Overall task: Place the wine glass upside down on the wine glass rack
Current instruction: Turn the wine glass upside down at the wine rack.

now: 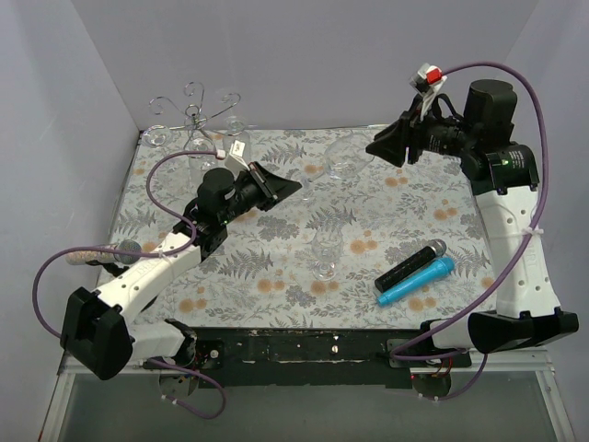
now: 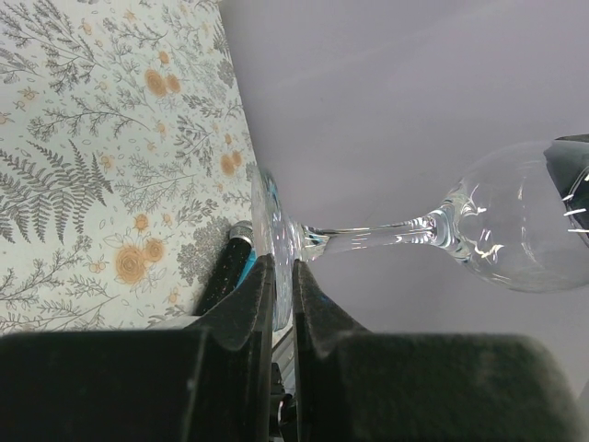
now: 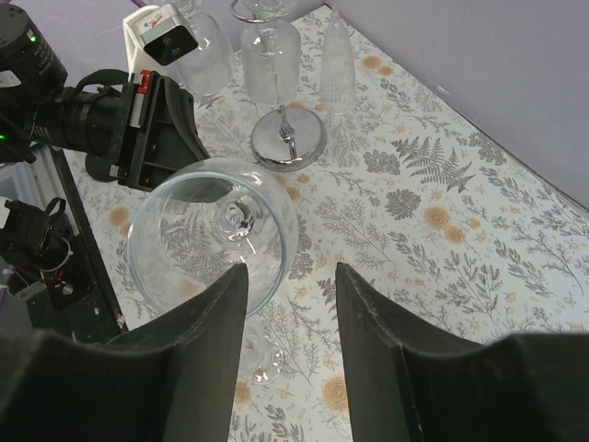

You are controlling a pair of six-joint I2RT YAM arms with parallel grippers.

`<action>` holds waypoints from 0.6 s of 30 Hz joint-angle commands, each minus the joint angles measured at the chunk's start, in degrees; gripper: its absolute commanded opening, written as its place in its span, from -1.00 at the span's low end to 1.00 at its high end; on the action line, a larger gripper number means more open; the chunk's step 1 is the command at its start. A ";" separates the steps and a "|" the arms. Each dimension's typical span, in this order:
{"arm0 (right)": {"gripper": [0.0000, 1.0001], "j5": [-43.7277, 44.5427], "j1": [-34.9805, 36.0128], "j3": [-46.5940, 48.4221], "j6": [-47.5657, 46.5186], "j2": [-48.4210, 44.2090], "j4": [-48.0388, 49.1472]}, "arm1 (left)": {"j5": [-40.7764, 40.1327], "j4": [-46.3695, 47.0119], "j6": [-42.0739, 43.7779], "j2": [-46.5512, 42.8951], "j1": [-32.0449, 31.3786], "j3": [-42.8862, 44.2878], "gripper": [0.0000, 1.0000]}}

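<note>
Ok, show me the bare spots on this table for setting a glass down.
Bare cloth lies right-rear, between the microphones and the right gripper, and front-centre, between the left arm and the standing glass. Crowded: the back-left corner around the wine glass rack and its hanging glasses.

Plain pale lilac-grey walls (image 1: 322,55) closed in the scene on the left, far and right sides, under even light with only soft shadows. A cloth (image 1: 423,212) printed with grey ferns and small orange flowers covered the table (image 1: 304,348), which showed bare and black only along its near edge.
</note>
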 commanded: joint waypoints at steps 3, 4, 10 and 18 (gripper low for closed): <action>0.03 -1.20 -1.18 0.40 -1.67 -2.83 0.33 | -2.50 0.00 0.25 -3.94 -0.01 -0.39 -1.00; 0.03 -1.55 -1.45 0.75 -1.84 -2.92 0.15 | -2.59 -0.35 0.34 -4.12 -0.01 -0.39 -1.00; 0.06 -3.84 -3.64 1.63 -3.69 -4.67 -2.22 | -4.08 -2.81 2.01 -5.35 -0.01 -0.65 -1.00; 0.12 -5.68 -7.60 0.23 -5.27 -8.54 -3.45 | -6.63 -7.03 4.73 -7.90 -0.01 -0.31 -1.00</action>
